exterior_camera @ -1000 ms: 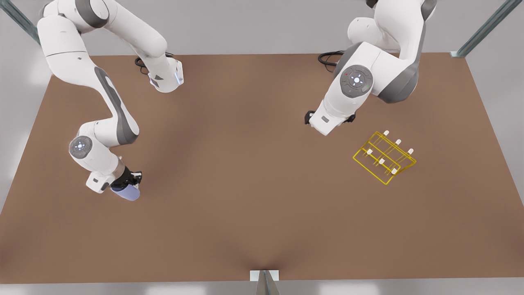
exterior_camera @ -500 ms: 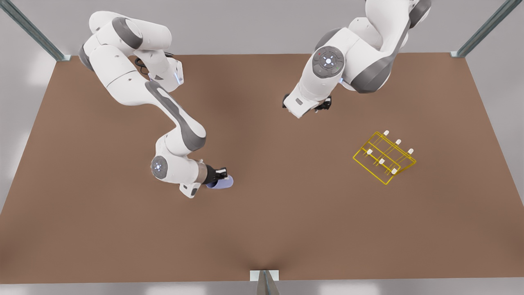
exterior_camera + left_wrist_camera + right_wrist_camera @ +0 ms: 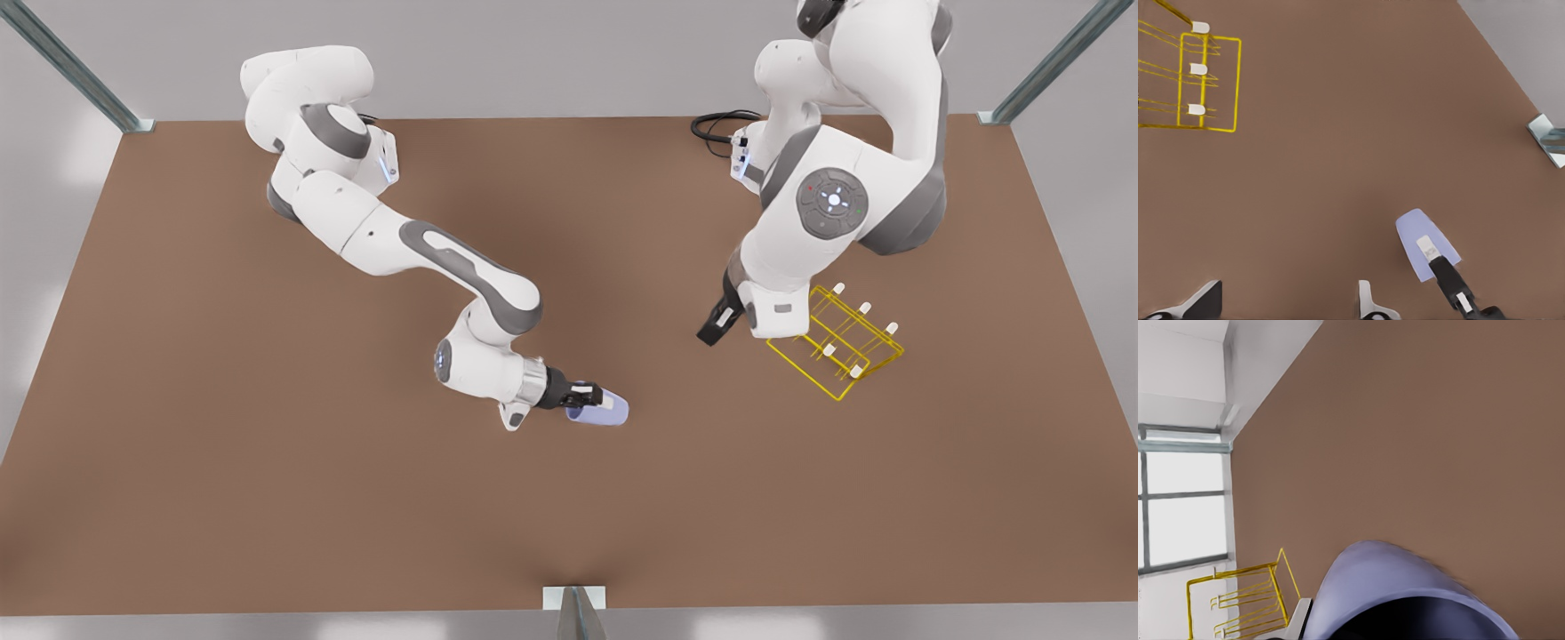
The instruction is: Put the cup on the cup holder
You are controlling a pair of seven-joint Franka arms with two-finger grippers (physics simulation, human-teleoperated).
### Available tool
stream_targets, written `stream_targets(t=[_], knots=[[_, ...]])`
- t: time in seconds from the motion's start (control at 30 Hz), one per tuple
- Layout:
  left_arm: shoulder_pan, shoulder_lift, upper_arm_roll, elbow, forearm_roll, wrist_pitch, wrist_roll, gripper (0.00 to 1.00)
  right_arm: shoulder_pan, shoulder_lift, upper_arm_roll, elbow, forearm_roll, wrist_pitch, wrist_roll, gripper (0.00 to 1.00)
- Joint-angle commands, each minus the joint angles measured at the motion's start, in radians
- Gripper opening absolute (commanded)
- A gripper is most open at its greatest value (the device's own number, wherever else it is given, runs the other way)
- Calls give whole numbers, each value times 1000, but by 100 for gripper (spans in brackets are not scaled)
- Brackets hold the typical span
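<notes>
My right gripper (image 3: 584, 396), on the arm at the front view's left, is shut on the lavender-blue cup (image 3: 600, 410). It holds the cup on its side just above the brown table, near the middle. The right wrist view shows the cup (image 3: 1398, 597) close up. The yellow wire cup holder (image 3: 840, 347) with white-capped pegs stands at the front view's right, well apart from the cup. My left gripper (image 3: 714, 327) hangs open beside the holder's near-left corner. From the left wrist view I see the holder (image 3: 1208, 80), the cup (image 3: 1415, 233) and a right finger (image 3: 1446, 277) across it.
A metal bracket (image 3: 574, 597) sits at the middle of the table's front edge. Black cables (image 3: 716, 129) lie at the back by the arm base. Bare table (image 3: 693, 427) stretches between cup and holder.
The right arm has carried the cup from the front view's left side to near the middle. The left arm has swung from the back down to the holder's side.
</notes>
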Motion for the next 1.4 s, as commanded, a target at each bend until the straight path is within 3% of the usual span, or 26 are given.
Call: stream_targets(t=[0.0, 0.17, 0.3, 0.53, 0.57, 0.6, 1.03, 1.37], knots=[[-8, 13, 0, 8, 3, 18, -799, 100, -1, 31, 33, 19, -44, 102, 134, 21], [-20, 116, 3, 79, 8, 48, -797, 100, -41, 163, 159, 54, -222, 40, 134, 21], [-20, 263, 25, 160, 9, 122, -768, 100, -19, 213, 168, 97, -265, 22, 133, 21], [-39, 360, 40, 175, 80, 269, -653, 100, -3, 258, 171, 111, -306, 20, 122, 21], [-42, 366, 40, 175, 80, 269, -623, 100, -1, 265, 171, 113, -315, 20, 107, 81], [-54, 380, 40, 175, 80, 269, -610, 100, 2, 273, 171, 119, -327, 20, 108, 100], [-124, 387, 39, 114, 101, 306, -581, 100, -39, 282, 172, 100, -375, -4, 110, 100], [-161, 404, 39, 117, 101, 355, -630, 100, -369, 278, 294, -242, -545, -16, 116, 100]])
